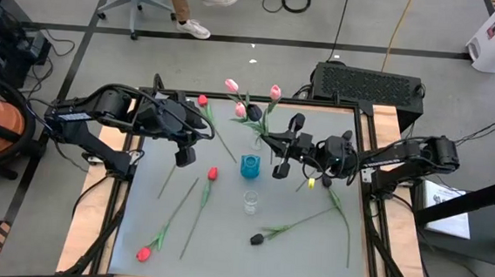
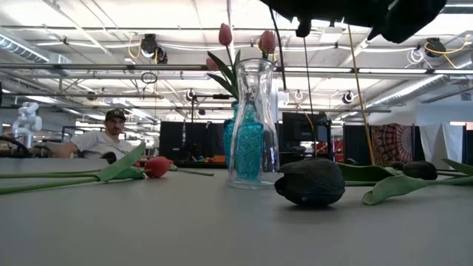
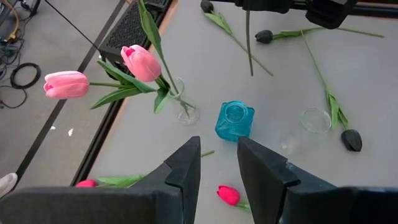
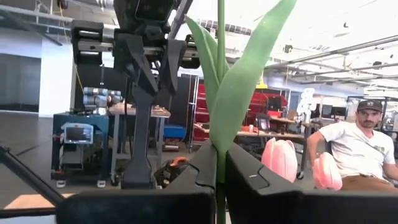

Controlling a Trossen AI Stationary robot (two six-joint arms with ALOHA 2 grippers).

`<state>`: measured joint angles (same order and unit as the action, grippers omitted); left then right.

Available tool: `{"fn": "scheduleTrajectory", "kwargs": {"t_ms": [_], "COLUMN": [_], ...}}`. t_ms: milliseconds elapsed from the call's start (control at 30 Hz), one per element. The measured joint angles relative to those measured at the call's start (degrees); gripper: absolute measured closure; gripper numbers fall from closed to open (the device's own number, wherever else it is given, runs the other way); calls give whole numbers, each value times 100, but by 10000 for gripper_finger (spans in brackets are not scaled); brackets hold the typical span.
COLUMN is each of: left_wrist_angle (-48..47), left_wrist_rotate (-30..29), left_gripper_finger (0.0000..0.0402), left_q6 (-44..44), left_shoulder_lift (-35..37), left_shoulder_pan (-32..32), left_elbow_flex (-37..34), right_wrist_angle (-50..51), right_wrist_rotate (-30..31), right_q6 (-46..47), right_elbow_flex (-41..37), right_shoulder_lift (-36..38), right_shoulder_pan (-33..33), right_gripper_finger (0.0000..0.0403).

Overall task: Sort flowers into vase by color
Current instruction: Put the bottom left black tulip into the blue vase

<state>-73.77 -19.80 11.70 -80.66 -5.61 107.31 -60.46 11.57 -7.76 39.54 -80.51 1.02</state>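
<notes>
Right now the right gripper [image 4: 221, 163] is clenched on a green tulip stem [image 4: 220, 37] and holds it up above the bench [image 1: 301, 247], near the blue vase [image 1: 250, 166]. Pink tulips [image 3: 142, 62] stand in a clear vase [image 3: 185, 109]. The left gripper [image 3: 217, 163] hangs part open with nothing in it. Red tulips [image 1: 212, 174] and black tulips [image 1: 257, 240] lie on the bench.
</notes>
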Motion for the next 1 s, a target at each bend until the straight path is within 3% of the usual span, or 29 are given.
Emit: {"fn": "scheduleTrajectory", "kwargs": {"t_ms": [500, 1000], "left_wrist_angle": [132, 154], "left_wrist_rotate": [-1, 0], "left_gripper_finger": [288, 288], "left_q6": [-4, -15], "left_shoulder_lift": [0, 0], "left_shoulder_pan": [1, 0], "left_elbow_flex": [0, -1], "right_wrist_angle": [33, 61], "right_wrist_rotate": [-255, -298], "right_q6": [-194, -15], "right_elbow_flex": [1277, 1351], "right_shoulder_lift": [-902, -1231], "right_shoulder_pan": [58, 120], "right_gripper_finger": [397, 402]}}
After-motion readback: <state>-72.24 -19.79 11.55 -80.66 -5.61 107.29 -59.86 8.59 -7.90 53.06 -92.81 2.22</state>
